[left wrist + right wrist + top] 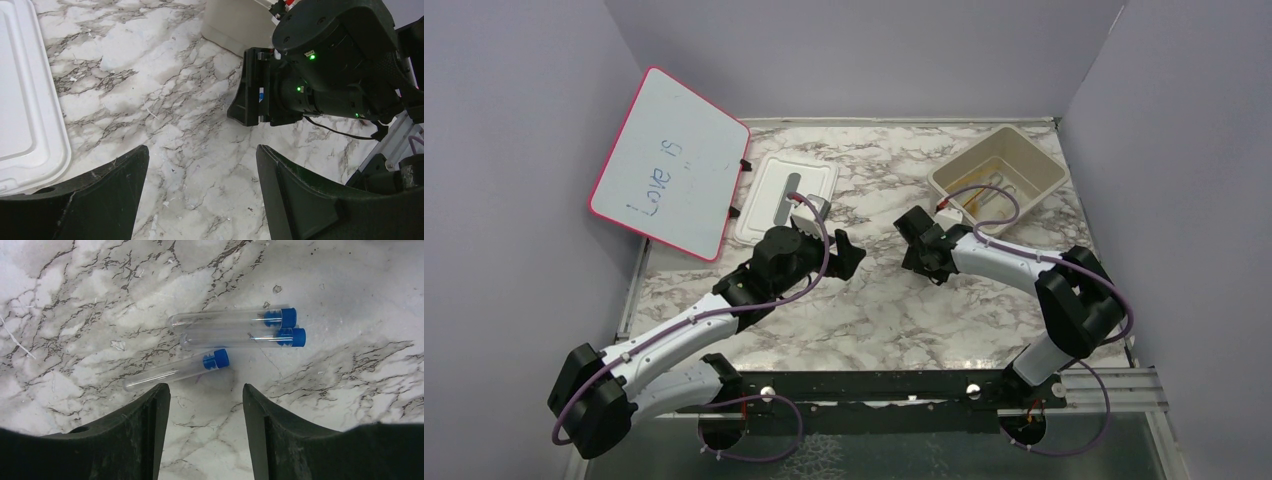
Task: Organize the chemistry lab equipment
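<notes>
Three clear test tubes with blue caps lie on the marble in the right wrist view: two side by side [230, 319] [240, 338] and a third [175, 369] tilted, just ahead of my right gripper [205, 387]. That gripper is open and empty, its left fingertip close to the third tube's end. In the top view the right gripper [919, 243] hides the tubes. My left gripper [849, 255] is open and empty over bare marble [202, 150], facing the right gripper [260, 92]. Thin amber and silver items lie in the beige bin [1044, 165]; I cannot tell them apart.
A white lid [769, 200] lies at the back left and shows in the left wrist view [25, 100]. A pink-framed whiteboard [669, 165] leans on the left wall. The bin's corner [235, 25] shows beyond the right gripper. Grey walls enclose the table.
</notes>
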Controlling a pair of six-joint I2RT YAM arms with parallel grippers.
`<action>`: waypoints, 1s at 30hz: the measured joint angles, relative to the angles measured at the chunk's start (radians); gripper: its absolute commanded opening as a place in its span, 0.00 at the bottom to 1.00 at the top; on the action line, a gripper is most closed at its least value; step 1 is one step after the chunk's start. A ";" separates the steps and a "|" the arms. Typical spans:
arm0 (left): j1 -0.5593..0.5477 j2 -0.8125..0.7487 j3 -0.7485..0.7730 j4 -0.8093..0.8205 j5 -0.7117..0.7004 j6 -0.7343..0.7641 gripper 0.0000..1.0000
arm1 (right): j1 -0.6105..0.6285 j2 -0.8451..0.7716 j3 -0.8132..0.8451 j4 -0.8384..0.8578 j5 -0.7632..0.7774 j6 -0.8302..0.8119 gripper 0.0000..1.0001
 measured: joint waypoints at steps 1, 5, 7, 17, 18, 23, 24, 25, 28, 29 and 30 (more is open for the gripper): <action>0.000 0.001 0.000 0.000 0.000 -0.002 0.81 | 0.000 0.000 0.000 0.000 0.000 0.004 0.61; 0.000 0.011 0.000 0.000 0.000 -0.005 0.81 | 0.000 0.008 0.001 0.002 0.000 0.019 0.61; 0.000 0.014 0.000 -0.003 0.000 -0.005 0.81 | 0.002 0.020 0.012 0.001 0.000 0.022 0.61; 0.000 0.014 0.000 -0.023 -0.002 -0.005 0.81 | 0.019 0.040 0.092 -0.016 0.040 0.083 0.60; 0.000 0.014 0.000 -0.023 -0.002 -0.005 0.81 | 0.019 0.051 0.106 -0.031 0.051 0.098 0.60; 0.000 0.014 0.000 -0.023 -0.002 -0.005 0.81 | 0.019 0.117 0.146 -0.084 0.094 0.158 0.60; 0.000 0.014 0.000 -0.023 -0.002 -0.005 0.81 | 0.019 0.129 0.146 -0.099 0.097 0.166 0.60; 0.000 0.014 0.000 -0.023 -0.003 -0.005 0.81 | 0.019 0.137 0.146 -0.108 0.100 0.171 0.60; 0.000 0.014 0.000 -0.024 -0.003 -0.005 0.81 | 0.019 0.156 0.146 -0.121 0.102 0.181 0.60; 0.000 0.014 0.000 -0.024 -0.003 -0.005 0.81 | 0.020 0.160 0.146 -0.122 0.102 0.181 0.60; 0.000 0.014 0.000 -0.024 -0.003 -0.005 0.81 | 0.020 0.163 0.146 -0.123 0.102 0.180 0.60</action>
